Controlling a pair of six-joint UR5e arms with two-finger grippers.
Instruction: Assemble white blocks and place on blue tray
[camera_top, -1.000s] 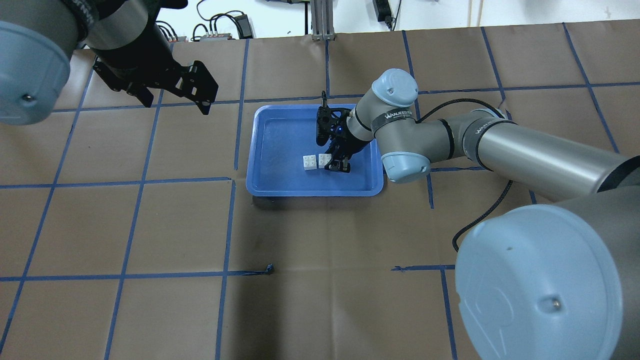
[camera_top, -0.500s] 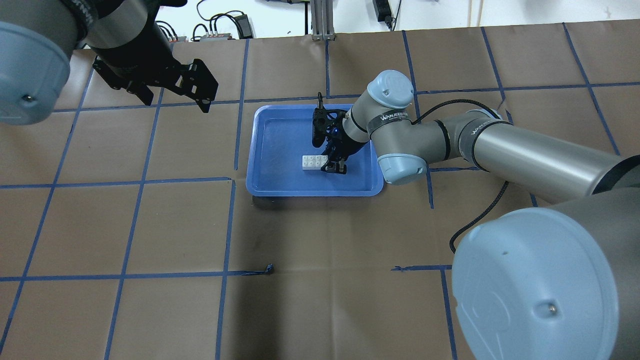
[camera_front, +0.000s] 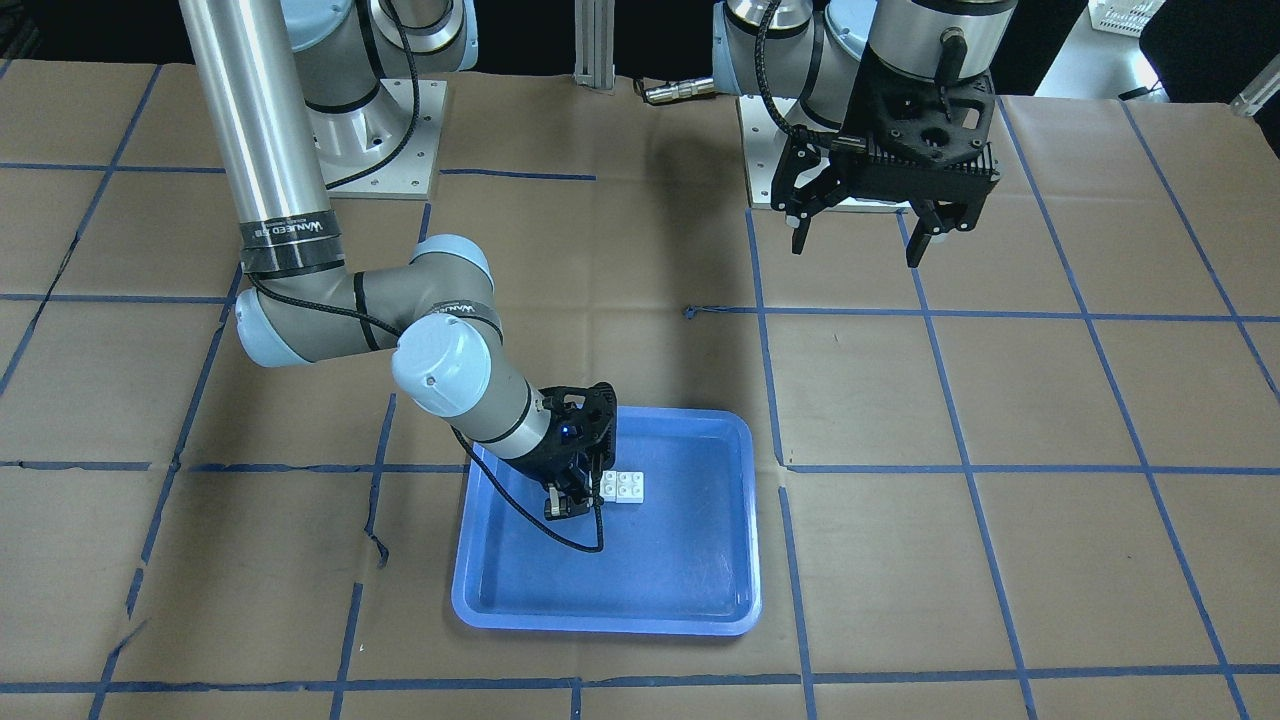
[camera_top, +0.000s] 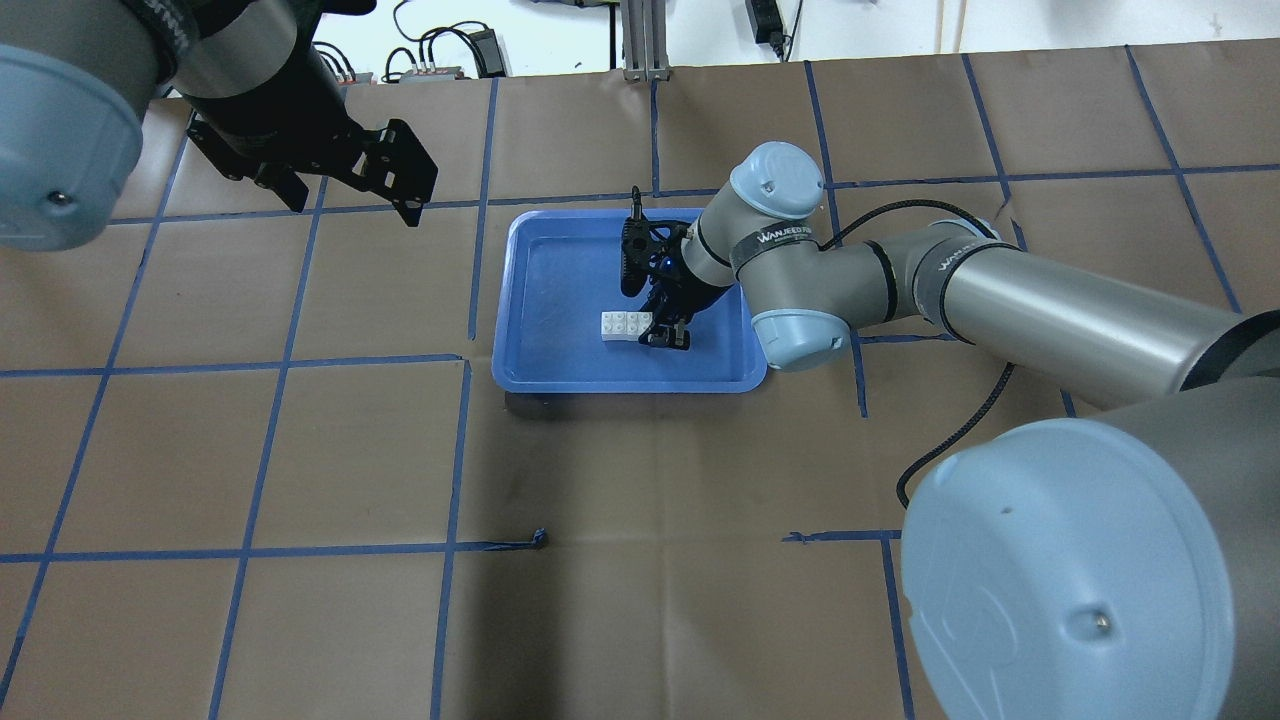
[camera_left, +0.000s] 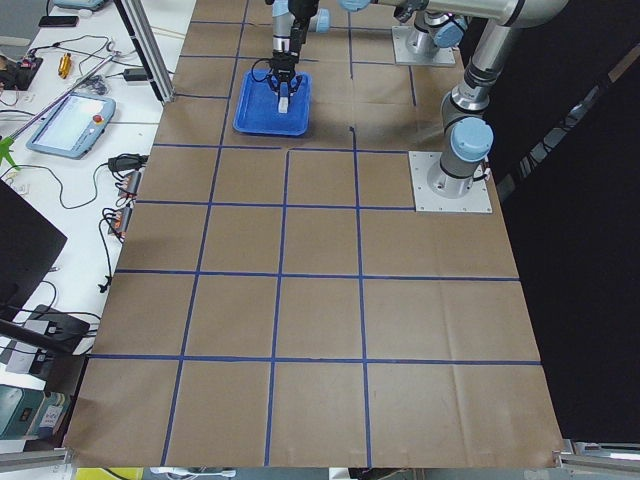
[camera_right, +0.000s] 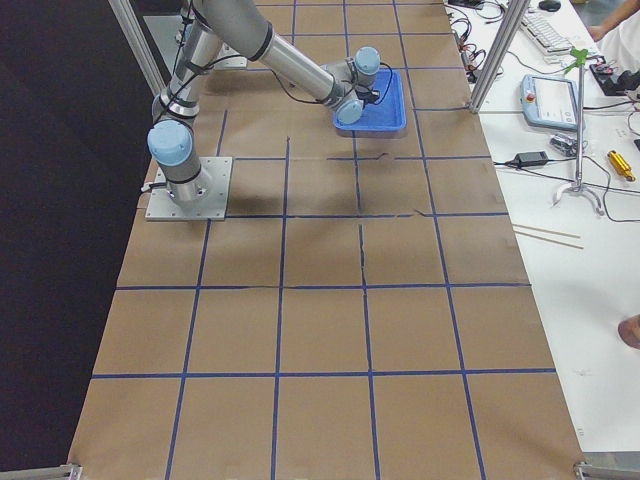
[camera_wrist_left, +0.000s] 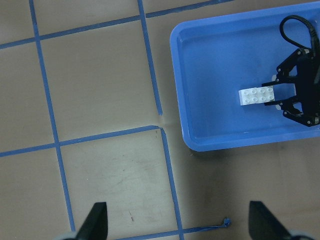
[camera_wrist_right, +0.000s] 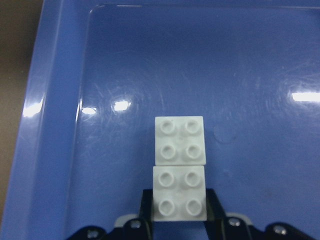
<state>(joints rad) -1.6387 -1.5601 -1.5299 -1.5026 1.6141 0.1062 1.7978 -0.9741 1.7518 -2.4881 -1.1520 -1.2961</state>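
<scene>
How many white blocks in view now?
2, touching side by side in the blue tray: the gripped block in the right gripper, the free block just beyond. None looks hidden.

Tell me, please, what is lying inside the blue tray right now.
Inside the blue tray lie two white blocks, studs up, side by side and touching. The right gripper holds the one nearer it. The tray floor under that gripper is covered.

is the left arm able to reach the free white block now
Likely yes: the free white block lies uncovered in the blue tray; the right gripper grips only the other white block, beyond it.
</scene>
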